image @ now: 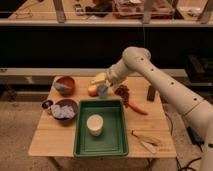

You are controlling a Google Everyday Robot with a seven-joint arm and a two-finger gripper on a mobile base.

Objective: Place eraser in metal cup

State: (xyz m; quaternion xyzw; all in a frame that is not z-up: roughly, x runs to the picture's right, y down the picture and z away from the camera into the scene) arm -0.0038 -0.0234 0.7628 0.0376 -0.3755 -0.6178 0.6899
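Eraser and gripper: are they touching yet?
Apart. The camera view shows the eraser well to the right of the gripper, with a plain gap between them; the gripper is by the grey-blue cup.

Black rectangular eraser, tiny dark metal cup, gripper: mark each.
Black rectangular eraser (151, 93): camera view, block's middle.
Tiny dark metal cup (47, 104): camera view, its top.
Gripper (103, 82): camera view, its tip, near the grey-blue cup (102, 91).

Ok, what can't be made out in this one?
Camera view:
Hand, above the grey-blue cup: whether it holds anything, hidden by its own wrist.
Metal cup: its inside, hidden by its own wall.
Arm: cut off by the right edge.
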